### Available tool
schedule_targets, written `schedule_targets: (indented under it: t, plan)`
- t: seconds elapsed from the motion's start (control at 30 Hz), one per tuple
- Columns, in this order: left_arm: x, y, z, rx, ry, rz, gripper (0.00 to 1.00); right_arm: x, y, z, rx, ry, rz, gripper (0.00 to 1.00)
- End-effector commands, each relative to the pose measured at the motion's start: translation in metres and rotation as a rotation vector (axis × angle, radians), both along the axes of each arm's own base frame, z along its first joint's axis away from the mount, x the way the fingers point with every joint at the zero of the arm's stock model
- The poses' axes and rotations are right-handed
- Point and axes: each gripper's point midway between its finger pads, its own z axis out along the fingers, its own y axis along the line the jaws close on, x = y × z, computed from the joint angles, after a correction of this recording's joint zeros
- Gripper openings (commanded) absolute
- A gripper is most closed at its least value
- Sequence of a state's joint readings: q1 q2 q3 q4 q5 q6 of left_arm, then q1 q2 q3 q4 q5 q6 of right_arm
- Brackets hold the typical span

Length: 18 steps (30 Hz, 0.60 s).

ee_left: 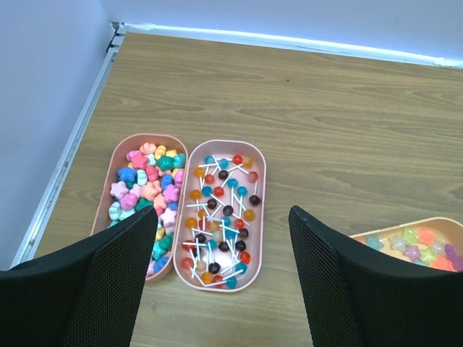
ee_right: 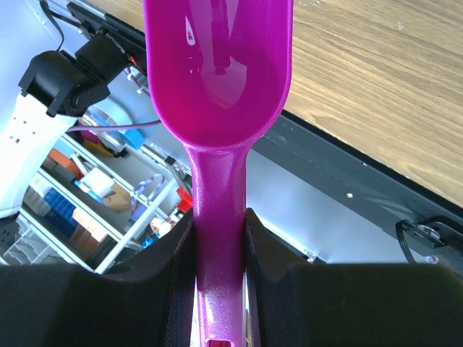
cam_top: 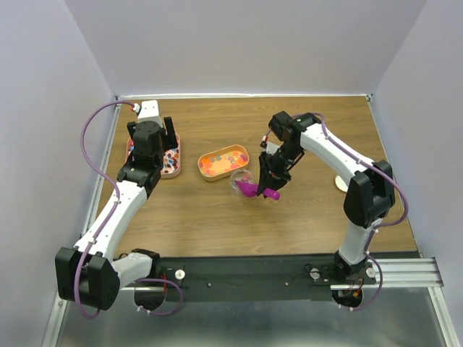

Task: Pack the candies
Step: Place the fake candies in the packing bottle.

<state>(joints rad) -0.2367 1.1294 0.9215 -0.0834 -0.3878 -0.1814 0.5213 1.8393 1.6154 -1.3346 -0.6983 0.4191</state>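
Our left pincer (ee_left: 221,211) hangs released above two trays (ee_left: 263,189) of candies (ee_left: 152,177) on the tabletop (ee_left: 325,108). A third tray (cam_top: 200,165) with candies lies in the middle. Our right pincer (ee_right: 217,246) grasps the scoop (ee_right: 217,72), whose bowl is empty.

Three peach trays (ee_left: 228,142), one magenta scoop (ee_right: 217,72), one white disc (cam_top: 340,183); candies (ee_left: 148,181) too many to count.
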Motion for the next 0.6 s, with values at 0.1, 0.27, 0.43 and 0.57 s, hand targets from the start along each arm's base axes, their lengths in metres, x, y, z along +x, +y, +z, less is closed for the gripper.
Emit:
schedule_targets:
  t: [0.1,0.27,0.43,0.57]
  plan:
    - [-0.002,0.003,0.007,-0.014,-0.033,0.004,0.81,-0.014,-0.005,0.018,0.031,0.022,0.008,0.01]
    - [-0.003,0.004,0.010,-0.022,-0.044,0.005,0.81,-0.014,-0.015,0.014,-0.007,-0.036,0.029,0.01]
    - [-0.002,0.003,0.007,-0.017,-0.034,0.003,0.81,-0.014,-0.024,0.017,-0.014,-0.135,0.080,0.01]
    - [-0.002,0.004,0.008,-0.017,-0.039,0.006,0.81,-0.013,-0.029,0.014,-0.016,-0.238,0.116,0.01]
